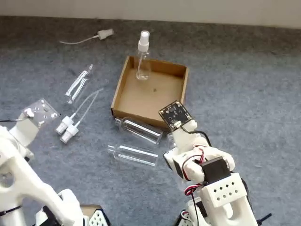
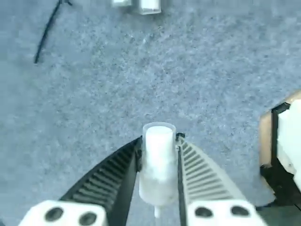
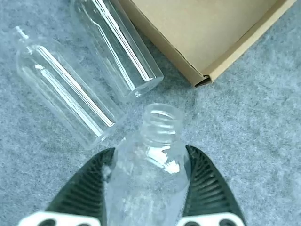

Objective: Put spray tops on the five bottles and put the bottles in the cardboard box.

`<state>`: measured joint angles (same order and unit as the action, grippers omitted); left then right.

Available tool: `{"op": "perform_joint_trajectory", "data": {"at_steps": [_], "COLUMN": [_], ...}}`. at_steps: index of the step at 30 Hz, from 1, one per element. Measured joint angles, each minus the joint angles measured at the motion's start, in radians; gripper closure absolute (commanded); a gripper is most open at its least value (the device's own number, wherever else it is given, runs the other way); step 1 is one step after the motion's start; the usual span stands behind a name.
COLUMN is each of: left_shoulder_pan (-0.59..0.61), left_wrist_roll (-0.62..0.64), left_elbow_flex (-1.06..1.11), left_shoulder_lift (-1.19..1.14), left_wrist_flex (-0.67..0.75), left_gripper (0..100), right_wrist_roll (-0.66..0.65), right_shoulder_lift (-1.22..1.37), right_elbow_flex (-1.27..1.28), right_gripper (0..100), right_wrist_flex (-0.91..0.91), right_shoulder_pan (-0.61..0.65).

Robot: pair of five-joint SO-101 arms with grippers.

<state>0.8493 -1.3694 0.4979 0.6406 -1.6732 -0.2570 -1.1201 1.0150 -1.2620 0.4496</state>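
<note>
My left gripper is shut on a white spray top, held above the grey carpet. The jaws of my right gripper are shut on a clear bottle whose open neck points away from the wrist, near the cardboard box corner. Two more clear bottles lie side by side in front of the box. One capped bottle stands inside it. Another bottle lies to the box's left, with two spray tops near it.
A further spray top with its tube lies near the back edge of the carpet, left of centre. The right arm stands just in front of the box's near corner, the left arm at the carpet's left side.
</note>
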Motion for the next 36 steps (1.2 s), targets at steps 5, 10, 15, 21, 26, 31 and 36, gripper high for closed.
{"op": "perform_joint_trajectory", "data": {"at_steps": [5,10,15,21,26,31,36], "left_shoulder_pan": [-0.143,-0.347,-0.577,-0.838,-0.985,-1.119,-1.183], "left_wrist_roll": [0.284,0.701,1.034,1.358,1.511,1.527,1.527], "left_elbow_flex": [-0.198,-0.413,-0.605,-0.723,-0.732,-0.732,-0.732], "left_shoulder_lift": [0.0,0.0,0.0,0.002,0.002,0.002,0.002], "left_wrist_flex": [-0.018,-0.018,-0.018,0.072,0.193,0.233,0.379], "left_gripper": [92,92,92,92,92,92,92], "right_wrist_roll": [0.0,0.0,0.0,0.0,0.002,0.057,0.071], "right_shoulder_lift": [0.0,0.0,0.0,-0.048,-0.236,-0.439,-0.569], "right_elbow_flex": [0.0,0.0,-0.031,-0.031,0.091,0.301,0.413], "right_gripper": [97.5,97.9,98.0,99.5,99.5,99.5,99.5], "right_wrist_flex": [0.0,0.009,0.121,0.299,0.422,0.542,0.554], "right_shoulder_pan": [0.097,0.241,0.262,0.262,0.262,0.262,0.262]}}
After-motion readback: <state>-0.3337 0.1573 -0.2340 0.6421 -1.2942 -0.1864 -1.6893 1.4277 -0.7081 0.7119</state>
